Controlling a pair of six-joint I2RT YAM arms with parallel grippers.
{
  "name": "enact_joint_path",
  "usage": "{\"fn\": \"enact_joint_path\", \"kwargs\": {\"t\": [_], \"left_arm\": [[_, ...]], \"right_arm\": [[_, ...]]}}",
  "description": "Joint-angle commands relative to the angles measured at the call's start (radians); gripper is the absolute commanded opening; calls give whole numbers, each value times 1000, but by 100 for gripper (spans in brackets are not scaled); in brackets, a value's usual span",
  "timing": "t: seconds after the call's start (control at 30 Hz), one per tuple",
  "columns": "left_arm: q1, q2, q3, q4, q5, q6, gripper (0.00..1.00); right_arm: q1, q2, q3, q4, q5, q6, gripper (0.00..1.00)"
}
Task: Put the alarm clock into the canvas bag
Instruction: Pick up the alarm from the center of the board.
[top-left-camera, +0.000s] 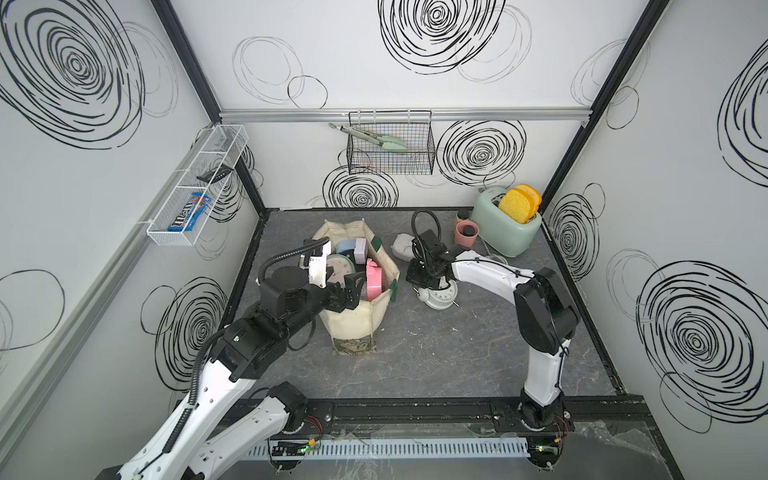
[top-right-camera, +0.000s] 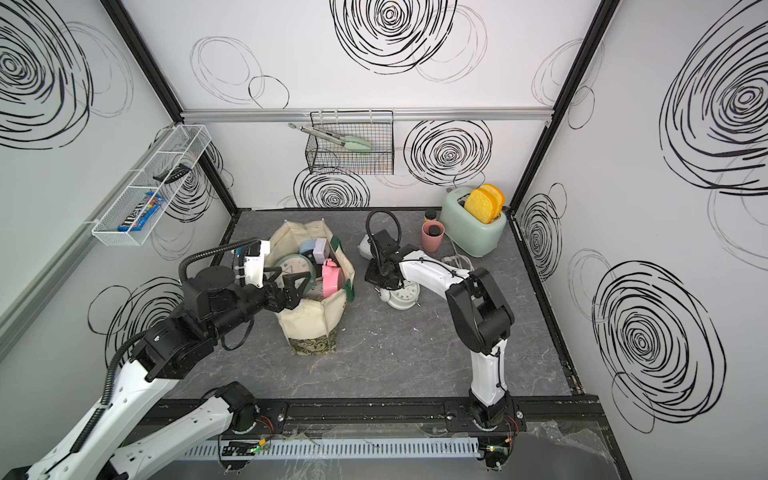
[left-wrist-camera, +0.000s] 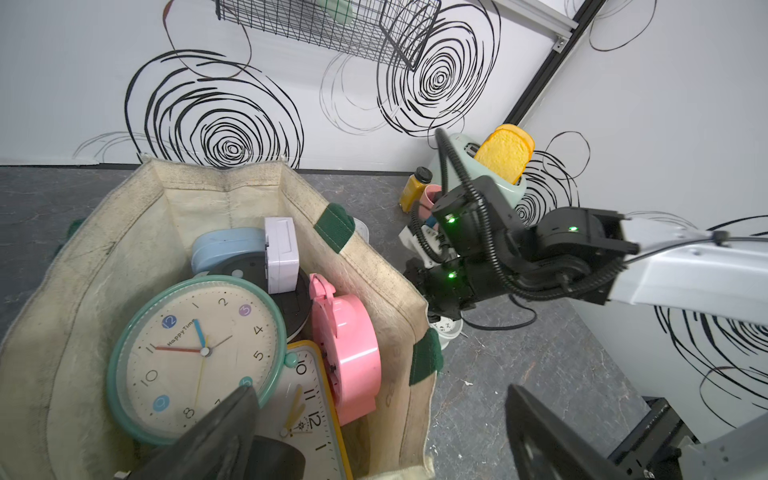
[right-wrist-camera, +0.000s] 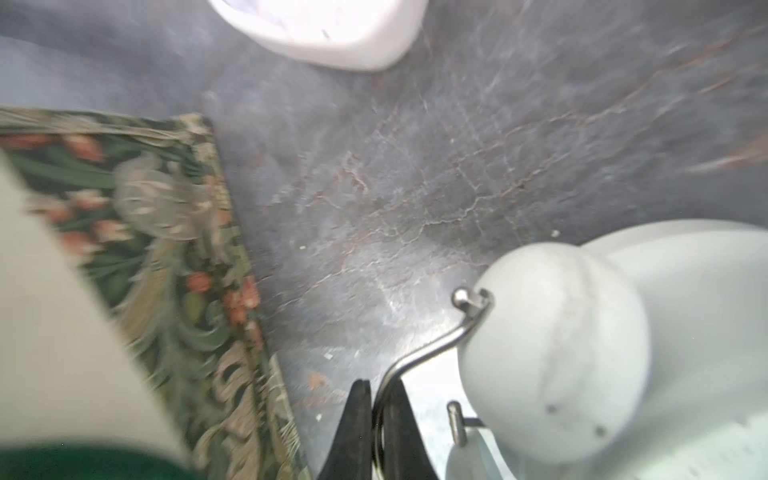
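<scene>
One thin wire handle (right-wrist-camera: 430, 348) tops the pale-green twin-bell alarm clock (right-wrist-camera: 582, 345), probably light yet slippery; right end effector (right-wrist-camera: 379, 388) pinches it shut.

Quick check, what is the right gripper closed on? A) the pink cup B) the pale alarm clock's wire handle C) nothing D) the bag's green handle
B: in the right wrist view the right gripper is shut on the thin wire handle of the alarm clock, which sits outside the canvas bag.
</scene>
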Motion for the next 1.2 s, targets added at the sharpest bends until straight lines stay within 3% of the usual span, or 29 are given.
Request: {"fn": "enact_joint_path", "kwargs": {"t": [0.0,0.3,0.6,0.87,1.03,1.17], "left_arm": [[10,-13,7,-2,-27,15,96],[28,-20,-3,20,15,-39,96],[-5,-57,-140,326,97,-27,96],[-231,20,-233,619,-21,110,96],[-379,151,-234,767,-131,235,96],[-448,266,-190,835,-190,305,96]], "right_arm": [[-29,-92,-34,85,-56,2,3],[-116,-306,-164,196,-154,14,0],[-198,-479,-142,242,-202,32,0],[-218,-553,5,183,-222,70,0],[-246,-585,42,151,-266,100,0],[-256,-611,40,153,-324,130,0]]}}
